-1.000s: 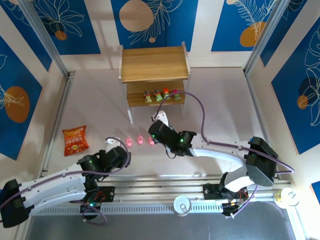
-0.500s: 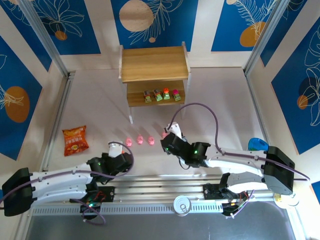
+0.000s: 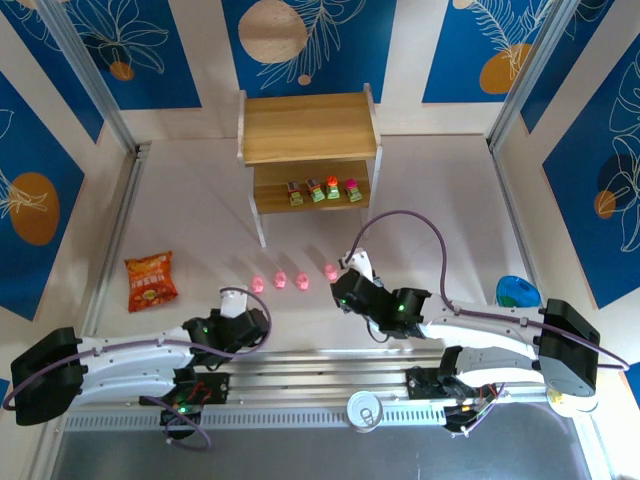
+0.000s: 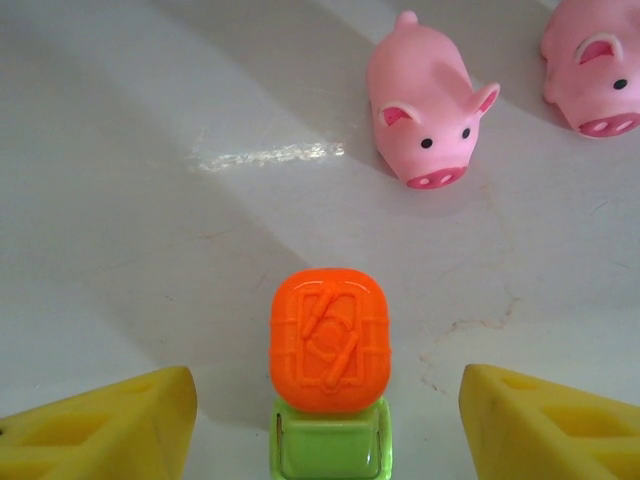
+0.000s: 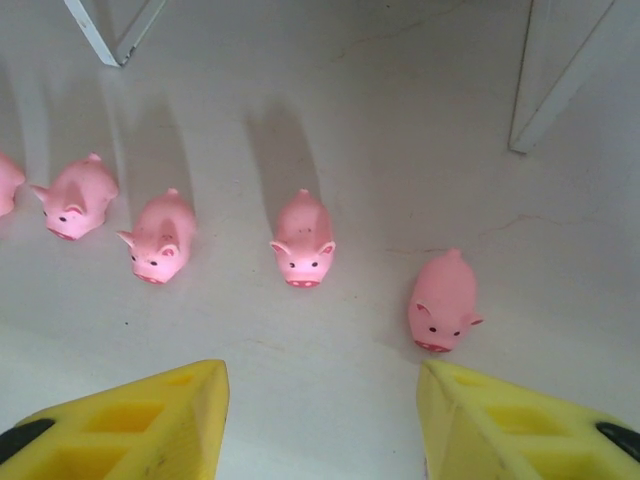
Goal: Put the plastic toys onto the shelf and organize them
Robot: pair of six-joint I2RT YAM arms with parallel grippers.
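In the left wrist view an orange-topped blocky toy (image 4: 330, 338) with a green base stands between my left gripper's (image 4: 325, 425) yellow fingers (image 4: 100, 425). The jaws are open, with a gap on each side. Two pink pigs (image 4: 425, 100) lie beyond it. My right gripper (image 5: 320, 420) is open over bare table, with several pink pigs (image 5: 303, 240) in a row ahead and the nearest pig (image 5: 443, 300) just off its right finger. From above, the shelf (image 3: 308, 130) holds several blocky toys (image 3: 315, 189) on its lower tier. The pigs (image 3: 281, 280) line up between my left gripper (image 3: 240, 302) and right gripper (image 3: 352, 270).
An orange snack bag (image 3: 150, 280) lies at the left and a blue bowl (image 3: 516, 291) at the right. A can (image 3: 365, 410) stands on the near rail. The shelf's white legs (image 5: 560, 80) stand just beyond the pigs.
My right gripper has let go of a pig at the right end of the row and drawn back toward the near right. The left gripper has shifted slightly and its jaws have narrowed.
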